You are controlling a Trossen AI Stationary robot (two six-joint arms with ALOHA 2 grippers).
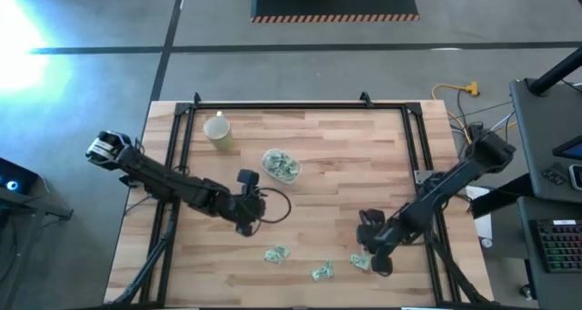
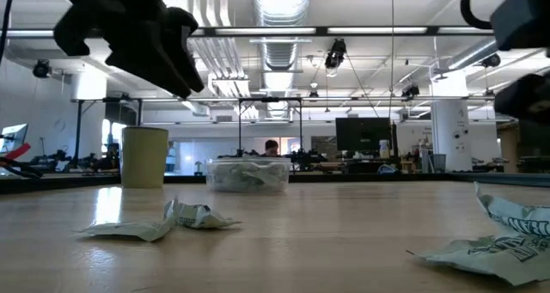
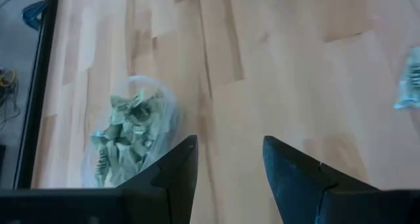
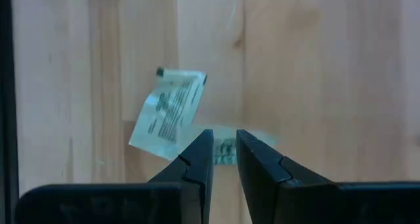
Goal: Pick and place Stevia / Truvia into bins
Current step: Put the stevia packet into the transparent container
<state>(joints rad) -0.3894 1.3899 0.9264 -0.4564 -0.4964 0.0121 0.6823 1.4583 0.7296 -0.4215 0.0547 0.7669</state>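
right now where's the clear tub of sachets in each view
High view: clear tub at mid-table, right of the yellow cup.
Low view: tub at the far centre, right of the same cup.
Left wrist view: tub beside the left gripper's open fingers.
Right wrist view: not in it.
Shared landmark: the yellow cup.

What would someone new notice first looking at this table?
Probably the clear tub stuffed with green-and-white sachets near the table's middle, with a pale yellow cup beside it toward the far left corner. Next, the loose sachets along the near edge, where the right gripper hovers low over one, fingers narrowly apart.
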